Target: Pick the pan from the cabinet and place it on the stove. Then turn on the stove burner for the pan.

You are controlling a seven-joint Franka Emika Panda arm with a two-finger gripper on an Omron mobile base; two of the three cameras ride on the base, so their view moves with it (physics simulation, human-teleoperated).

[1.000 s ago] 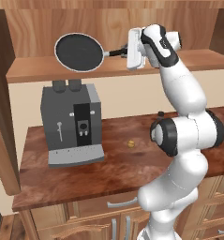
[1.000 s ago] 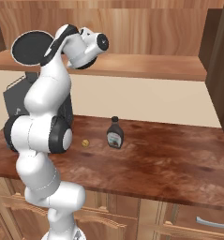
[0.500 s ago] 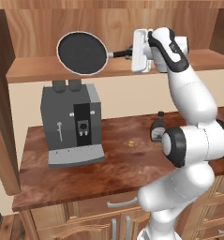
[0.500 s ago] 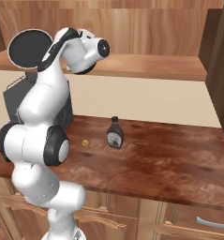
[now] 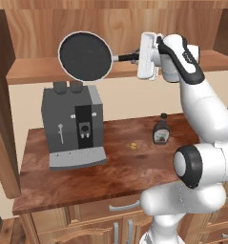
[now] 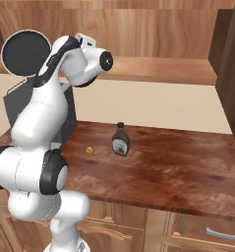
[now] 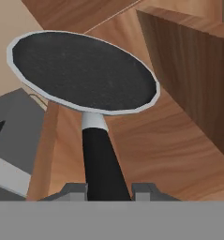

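The pan (image 5: 84, 55) hangs tilted in the air in front of the cabinet shelf (image 5: 34, 71), above the coffee machine (image 5: 72, 126), its dark inside facing the left base camera. My gripper (image 5: 137, 57) is shut on the thin black handle (image 5: 125, 57). In the hand view the handle (image 7: 101, 159) runs up from between my gripper (image 7: 108, 190) to the pan (image 7: 83, 70), with the wooden shelf (image 7: 146, 140) beyond it. In the right base view the pan (image 6: 26, 52) shows at the upper left, behind my arm. The stove is out of view.
A dark sauce bottle (image 5: 161, 129) and a small yellow bit (image 5: 132, 146) sit on the wooden counter (image 5: 115, 167) right of the coffee machine. A cabinet side wall (image 7: 193, 70) stands close on the right in the hand view. Drawers (image 6: 207, 231) lie under the counter.
The pan has moved a little out from the shelf and slightly down, still held by its handle. My arm's elbow has swung lower and further out from the shelf.
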